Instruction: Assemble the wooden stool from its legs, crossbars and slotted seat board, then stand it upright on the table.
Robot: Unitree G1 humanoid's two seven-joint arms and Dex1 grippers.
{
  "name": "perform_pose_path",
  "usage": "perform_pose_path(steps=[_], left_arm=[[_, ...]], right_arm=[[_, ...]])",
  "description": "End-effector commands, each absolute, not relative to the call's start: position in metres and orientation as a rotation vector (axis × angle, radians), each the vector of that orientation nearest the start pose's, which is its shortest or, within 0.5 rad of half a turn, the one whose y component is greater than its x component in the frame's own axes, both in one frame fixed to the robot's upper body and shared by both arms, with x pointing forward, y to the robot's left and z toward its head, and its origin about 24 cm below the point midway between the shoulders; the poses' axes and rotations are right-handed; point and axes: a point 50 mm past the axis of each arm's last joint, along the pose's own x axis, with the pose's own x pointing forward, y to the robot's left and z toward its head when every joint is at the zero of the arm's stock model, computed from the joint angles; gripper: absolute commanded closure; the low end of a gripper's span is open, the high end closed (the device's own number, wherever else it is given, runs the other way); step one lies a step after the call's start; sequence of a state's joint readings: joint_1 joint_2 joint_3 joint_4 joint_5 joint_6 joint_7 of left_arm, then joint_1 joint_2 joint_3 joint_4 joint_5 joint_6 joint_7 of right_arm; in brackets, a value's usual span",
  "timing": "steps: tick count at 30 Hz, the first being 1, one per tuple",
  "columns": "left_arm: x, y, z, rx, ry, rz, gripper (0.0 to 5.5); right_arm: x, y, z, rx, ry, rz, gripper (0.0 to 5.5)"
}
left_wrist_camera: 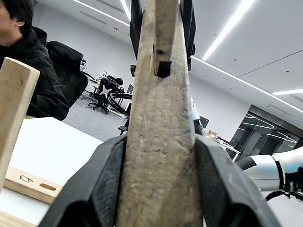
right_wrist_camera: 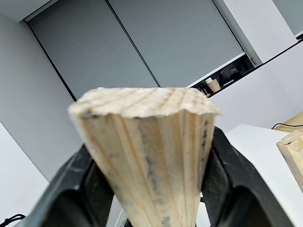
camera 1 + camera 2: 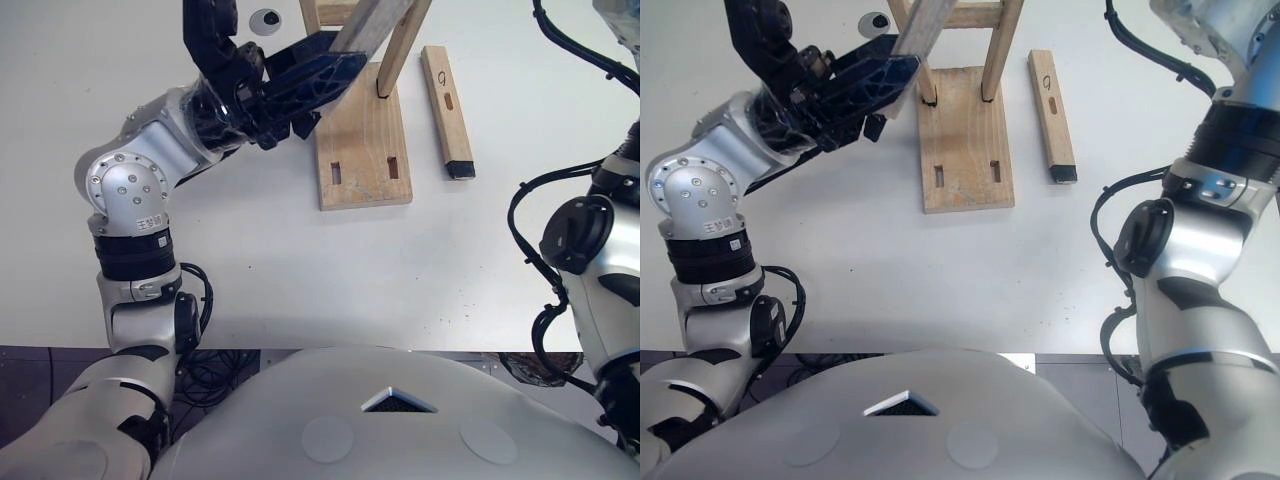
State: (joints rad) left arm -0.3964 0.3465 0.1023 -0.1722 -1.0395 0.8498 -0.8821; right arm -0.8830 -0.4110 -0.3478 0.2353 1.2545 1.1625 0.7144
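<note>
Probably stiff, light and grippy, the leg (image 3: 372, 28) clamped in the left claw (image 3: 335, 62) is raised in the air above the seat board (image 3: 362, 160) lying flat on the surface (image 3: 300, 260), best held mid-shaft; the right claw (image 2: 149, 175) clamps another wooden piece (image 2: 142, 118).

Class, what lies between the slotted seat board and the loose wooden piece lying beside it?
Nothing: a bare strip of table separates the seat board from the loose wooden piece, as both eye views show.
</note>
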Motion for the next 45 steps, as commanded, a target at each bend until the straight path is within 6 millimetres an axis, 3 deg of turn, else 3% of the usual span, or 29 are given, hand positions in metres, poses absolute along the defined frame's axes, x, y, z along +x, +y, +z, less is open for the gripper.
perform_pose_path(steps=[1,2,6,9,13,16,19,26,33,45], left_arm=[[0.273,0.135,0.157,-0.581,0.045,-1.28,3.49],[0.273,0.135,0.157,-0.575,0.042,-1.281,3.13],[0.268,0.137,0.158,-0.581,0.042,-1.31,2.54],[0.258,0.145,0.165,-0.588,0.045,-1.354,2.18],[0.26,0.163,0.176,-0.577,-0.01,-1.295,2.16],[0.261,0.171,0.173,-0.558,0.008,-1.261,2.16],[0.262,0.169,0.167,-0.555,0.036,-1.257,2.16],[0.264,0.162,0.163,-0.546,0.066,-1.267,2.16],[0.265,0.161,0.16,-0.553,0.067,-1.26,2.16],[0.263,0.16,0.155,-0.557,0.068,-1.242,2.16]], right_arm=[[0.307,-0.156,0.262,0.795,0.024,1.439,3.35],[0.308,-0.157,0.262,0.791,0.016,1.426,3.35],[0.311,-0.166,0.256,0.741,-0.008,1.356,3.35],[0.316,-0.185,0.249,0.701,-0.018,1.276,3.38],[0.318,-0.209,0.245,0.623,-0.037,1.212,3.4],[0.315,-0.214,0.229,0.484,-0.02,1.213,3.4],[0.313,-0.215,0.2,0.326,0.0,1.213,3.4],[0.318,-0.223,0.163,0.246,0.063,1.196,3.4],[0.314,-0.221,0.161,0.256,0.093,1.25,3.4],[0.305,-0.219,0.184,0.13,0.12,1.333,3.44]])
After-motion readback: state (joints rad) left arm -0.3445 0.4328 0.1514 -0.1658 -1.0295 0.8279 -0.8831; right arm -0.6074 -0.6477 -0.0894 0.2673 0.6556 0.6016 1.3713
